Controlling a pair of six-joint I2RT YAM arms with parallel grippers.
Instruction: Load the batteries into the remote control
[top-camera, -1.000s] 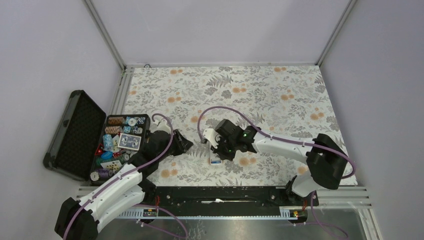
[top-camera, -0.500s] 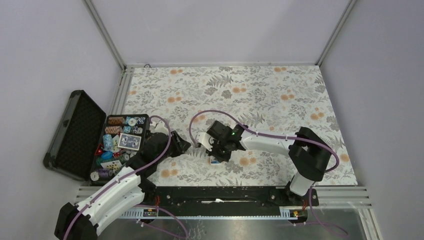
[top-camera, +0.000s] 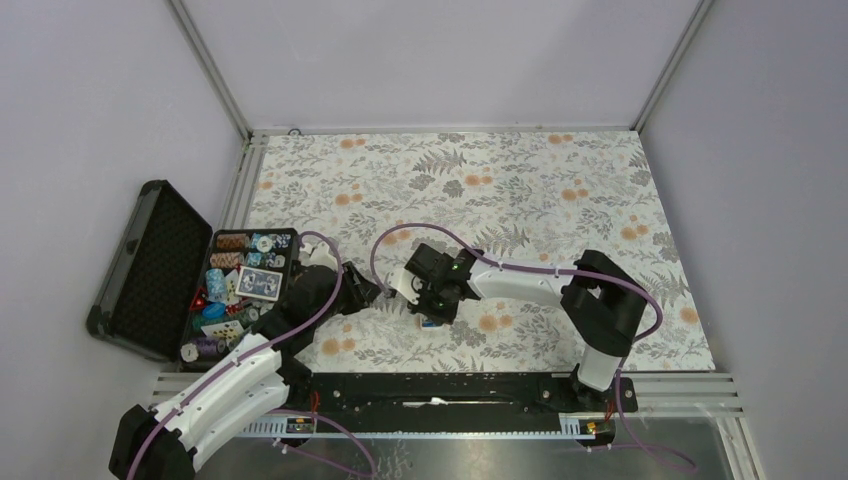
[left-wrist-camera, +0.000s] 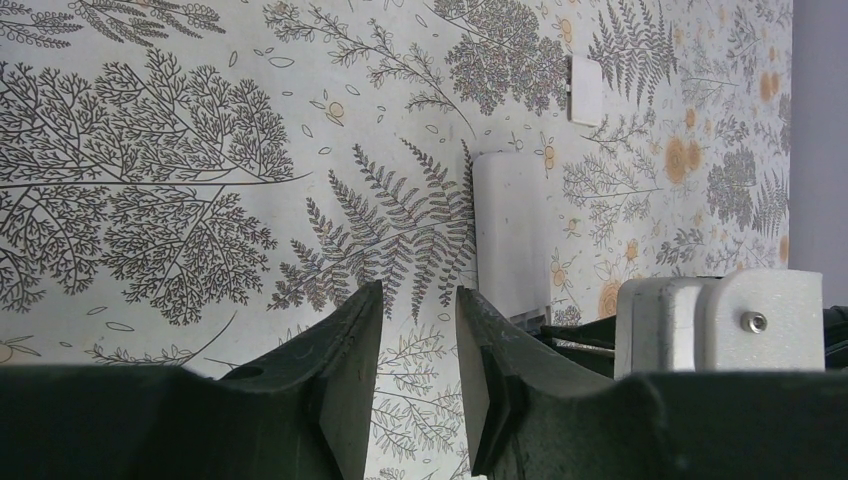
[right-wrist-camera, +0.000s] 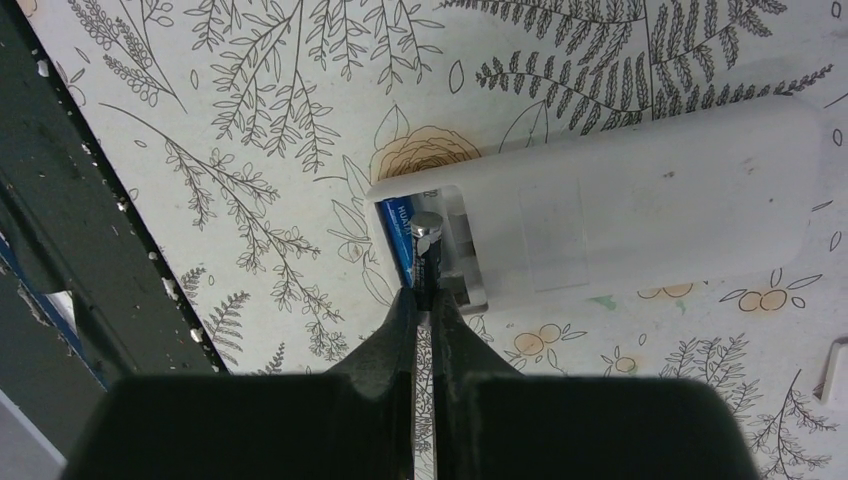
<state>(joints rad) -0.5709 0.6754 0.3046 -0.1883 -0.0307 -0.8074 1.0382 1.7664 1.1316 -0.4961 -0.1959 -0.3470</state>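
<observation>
The remote control (right-wrist-camera: 640, 205) lies back up on the floral table, its battery bay open at the left end. One blue battery (right-wrist-camera: 396, 232) rests in the bay's outer slot. My right gripper (right-wrist-camera: 424, 296) is shut on a second, dark battery (right-wrist-camera: 425, 250), whose silvery tip points into the bay beside the blue one. In the top view the right gripper (top-camera: 432, 308) hangs over the remote (top-camera: 431, 322). Just left of it, my left gripper (left-wrist-camera: 420, 330) stands open over bare table with nothing between its fingers, and the remote (left-wrist-camera: 510, 235) lies a little ahead of it to the right.
A small white cover plate (left-wrist-camera: 585, 88) lies on the table beyond the remote. An open black case (top-camera: 150, 265) with poker chips and cards (top-camera: 238, 285) stands at the left edge. The dark base rail (top-camera: 440, 385) runs along the near edge.
My right arm has lowered its gripper, carrying the battery down toward the remote's bay. The left gripper has stayed in place, its jaws barely wider.
</observation>
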